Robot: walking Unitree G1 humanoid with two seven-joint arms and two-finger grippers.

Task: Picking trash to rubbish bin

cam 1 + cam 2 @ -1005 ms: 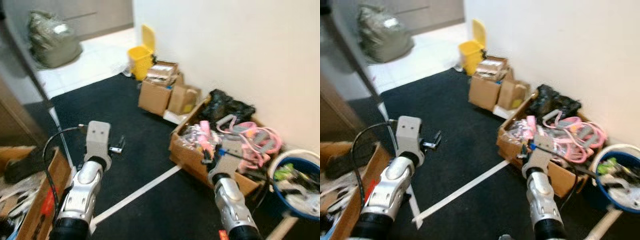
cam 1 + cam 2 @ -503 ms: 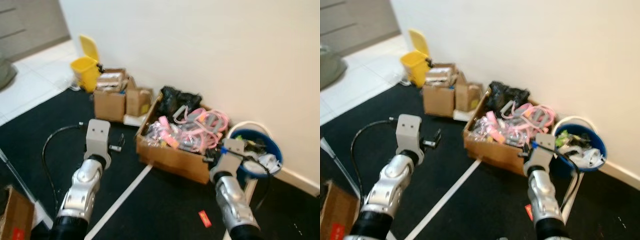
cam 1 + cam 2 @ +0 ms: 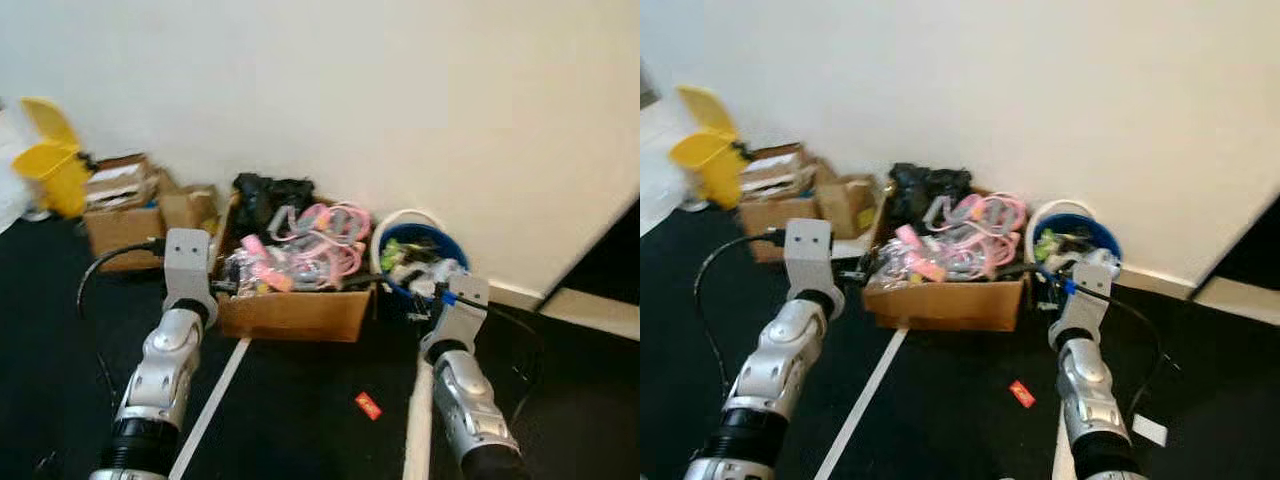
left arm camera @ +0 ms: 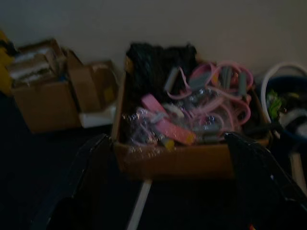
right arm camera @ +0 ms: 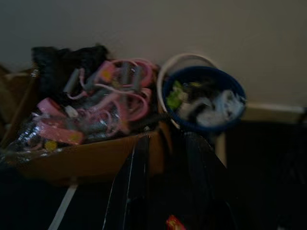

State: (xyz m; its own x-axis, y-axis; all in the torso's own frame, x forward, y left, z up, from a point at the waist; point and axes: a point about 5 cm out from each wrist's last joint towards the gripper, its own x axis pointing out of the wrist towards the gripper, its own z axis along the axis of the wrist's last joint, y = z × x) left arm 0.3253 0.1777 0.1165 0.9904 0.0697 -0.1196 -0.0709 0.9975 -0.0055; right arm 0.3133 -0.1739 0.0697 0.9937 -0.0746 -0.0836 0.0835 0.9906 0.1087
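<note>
A small red wrapper lies on the black floor, between my two arms and in front of the boxes. A blue bucket with a white rim stands against the wall, holding green and white rubbish. My right gripper hangs over the floor just short of the bucket, open with a narrow gap and nothing between its fingers. My left gripper is held wide open and empty, facing the big cardboard box of pink items. A yellow pedal bin stands far off to the left.
Two smaller cardboard boxes sit by the wall between the yellow bin and the big box. A black bag lies at the big box's back. White tape crosses the floor. A white strip runs beside my right arm.
The camera has swung right: the yellow bin and boxes slid left, and the blue bucket and red wrapper came to the middle. Both arms have moved along with the camera.
</note>
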